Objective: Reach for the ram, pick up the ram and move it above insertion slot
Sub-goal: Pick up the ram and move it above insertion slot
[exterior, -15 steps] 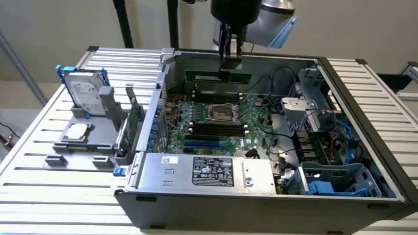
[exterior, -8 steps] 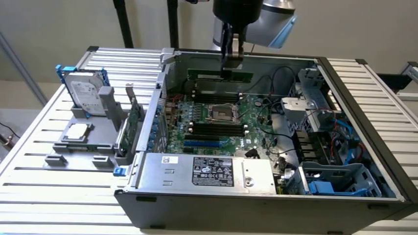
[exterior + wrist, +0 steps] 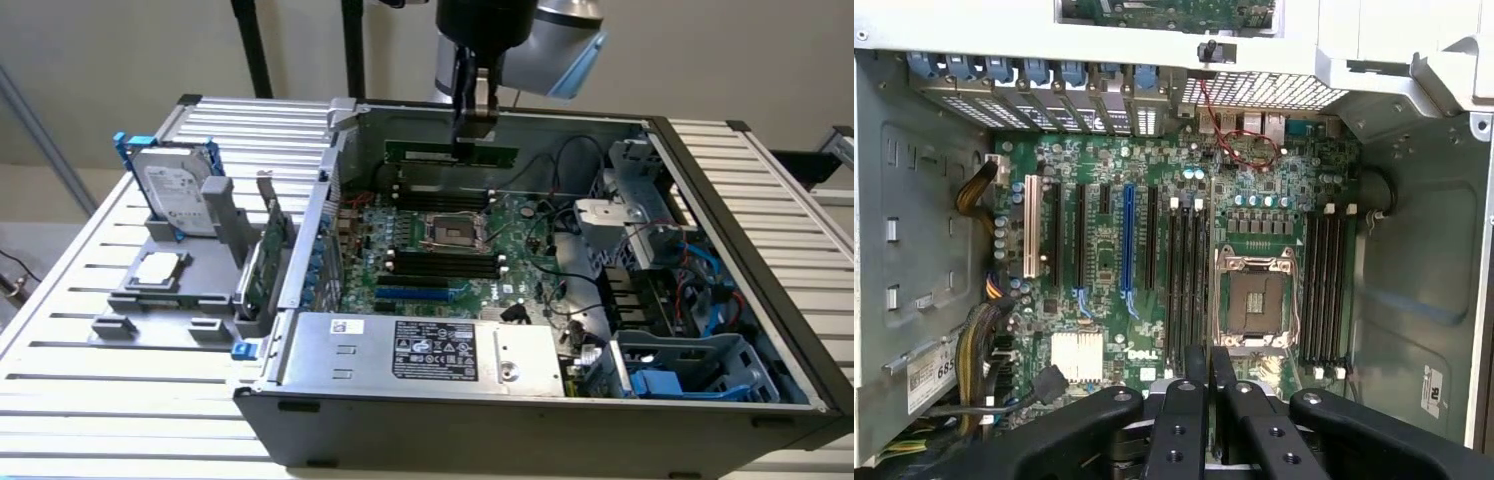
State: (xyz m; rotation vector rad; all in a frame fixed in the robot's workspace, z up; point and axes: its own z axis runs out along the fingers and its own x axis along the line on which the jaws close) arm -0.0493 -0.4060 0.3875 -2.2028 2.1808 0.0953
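Starting at the exterior view's left, a hard drive point(image 3: 180, 195) stands upright in a grey holder point(image 3: 167, 290) on the slatted tabletop point(image 3: 80, 400), near its left edge, with a processor chip point(image 3: 158, 265) lying flat in the holder just in front of it. Beside that, a green card point(image 3: 274, 262) stands on edge against the outer wall of the open computer case point(image 3: 534, 420).

Moving in over the case: the gripper point(image 3: 474, 125) hangs down over the far side of the motherboard point(image 3: 441, 250), and there is the ram point(image 3: 451, 152), pinched between its fingers. The stick is held level, long edge running across the view, clear of the board and above the memory slots point(image 3: 441, 197) near the case's far wall. The fingers are closed tight on the stick's upper edge, near its middle.

In the wrist view, the black fingers point(image 3: 1184, 425) sit pressed together with a thin dark edge between them, over the board beside the empty processor socket point(image 3: 1254, 300). Memory slots point(image 3: 1189, 280) flank that socket on both sides.

Further right, a blue plastic bracket point(image 3: 667, 380) sits in the case's near right corner.
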